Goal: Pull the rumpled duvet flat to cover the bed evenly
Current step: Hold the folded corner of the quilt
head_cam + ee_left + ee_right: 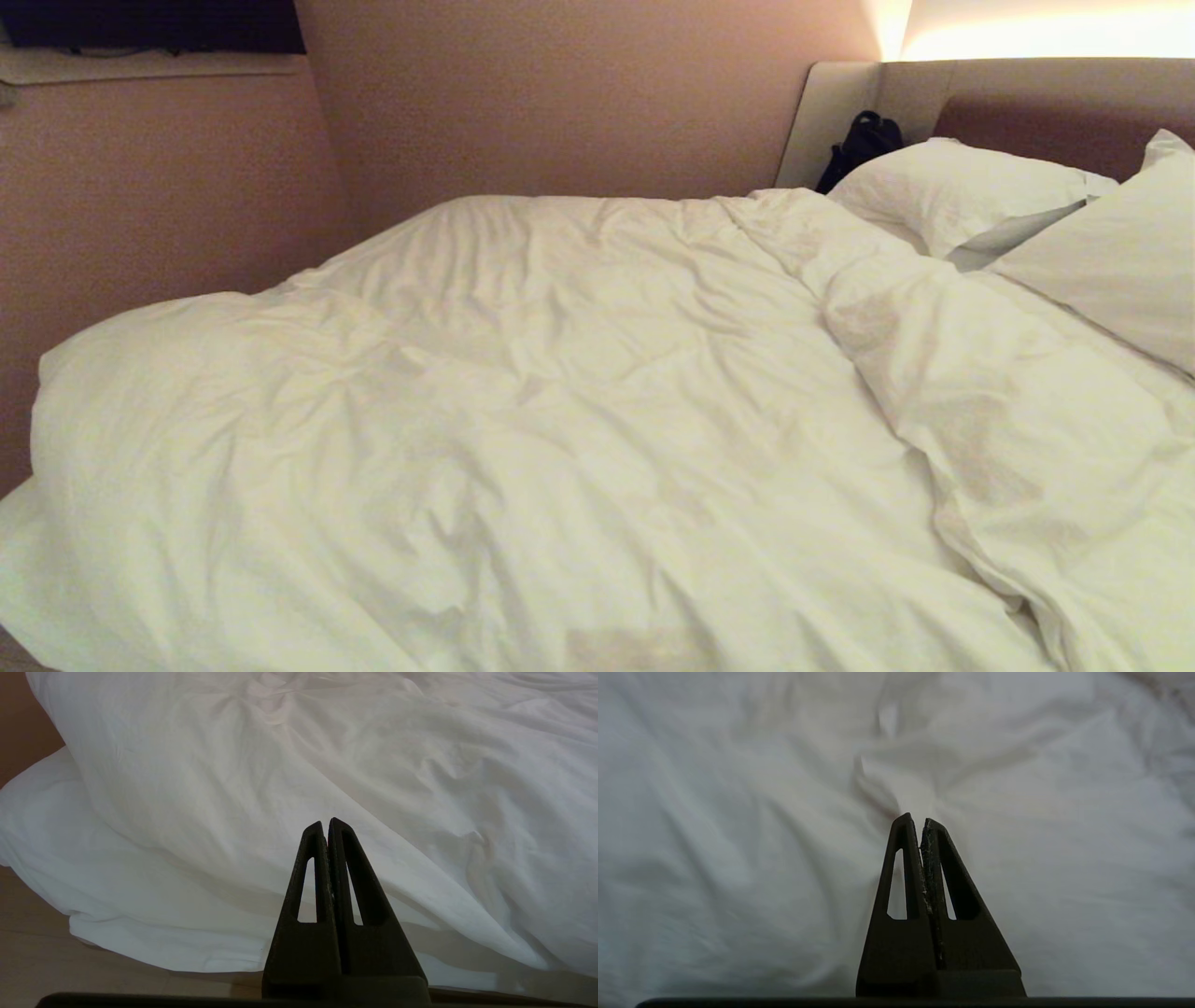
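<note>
Duvet (pixel 523 420) lies wrinkled across bed (pixel 1027 103) beside pinkish wall (pixel 579 93); left gripper (pixel 326 823) and right gripper (pixel 915 820) closed, empty.

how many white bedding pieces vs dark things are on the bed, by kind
duvet: 1
pillows: 2
dark bag by the headboard: 1
total: 4

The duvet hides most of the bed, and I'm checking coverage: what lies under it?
Under the duvet, at its near left corner, a thinner white layer sticks out above the floor. Everything farther in is covered, so the mattress cannot be seen.
</note>
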You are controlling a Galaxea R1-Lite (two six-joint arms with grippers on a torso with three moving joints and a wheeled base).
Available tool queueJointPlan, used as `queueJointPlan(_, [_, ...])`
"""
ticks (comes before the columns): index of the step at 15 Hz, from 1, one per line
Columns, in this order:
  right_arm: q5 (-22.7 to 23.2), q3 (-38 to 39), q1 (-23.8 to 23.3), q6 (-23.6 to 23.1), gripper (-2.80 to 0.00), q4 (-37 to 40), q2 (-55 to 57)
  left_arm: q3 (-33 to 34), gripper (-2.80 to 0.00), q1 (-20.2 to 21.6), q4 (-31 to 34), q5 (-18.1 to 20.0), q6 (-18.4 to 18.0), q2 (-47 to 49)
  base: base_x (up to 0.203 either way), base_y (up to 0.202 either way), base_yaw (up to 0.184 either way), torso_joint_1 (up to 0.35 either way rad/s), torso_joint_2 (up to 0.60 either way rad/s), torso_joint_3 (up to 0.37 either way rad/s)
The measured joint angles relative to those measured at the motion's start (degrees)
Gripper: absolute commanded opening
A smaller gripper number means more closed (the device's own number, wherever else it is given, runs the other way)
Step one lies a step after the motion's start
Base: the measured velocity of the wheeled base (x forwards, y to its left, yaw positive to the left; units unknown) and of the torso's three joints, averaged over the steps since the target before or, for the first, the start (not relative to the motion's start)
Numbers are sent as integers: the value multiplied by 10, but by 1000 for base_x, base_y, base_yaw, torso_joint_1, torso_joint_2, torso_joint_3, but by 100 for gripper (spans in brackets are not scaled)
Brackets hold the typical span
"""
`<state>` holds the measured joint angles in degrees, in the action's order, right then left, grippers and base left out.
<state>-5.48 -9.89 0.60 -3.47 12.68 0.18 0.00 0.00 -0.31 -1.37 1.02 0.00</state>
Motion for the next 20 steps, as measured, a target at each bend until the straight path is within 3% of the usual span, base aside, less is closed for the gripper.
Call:
queueJointPlan(4, [3,83,0,-26,-280,-117,0,0,-280,0,0,0,0,0,0,0,0,0,0,0])
queueJointPlan(8, [8,97,0,-22,-280,-199,0,0,-280,0,0,0,0,0,0,0,0,0,0,0])
queueJointPlan(14, [49,99,0,5,-280,-175,-1,0,-280,0,0,0,0,0,0,0,0,0,0,0])
queueJointPlan(20, [52,99,0,35,-280,-127,-1,0,-280,0,0,0,0,0,0,0,0,0,0,0])
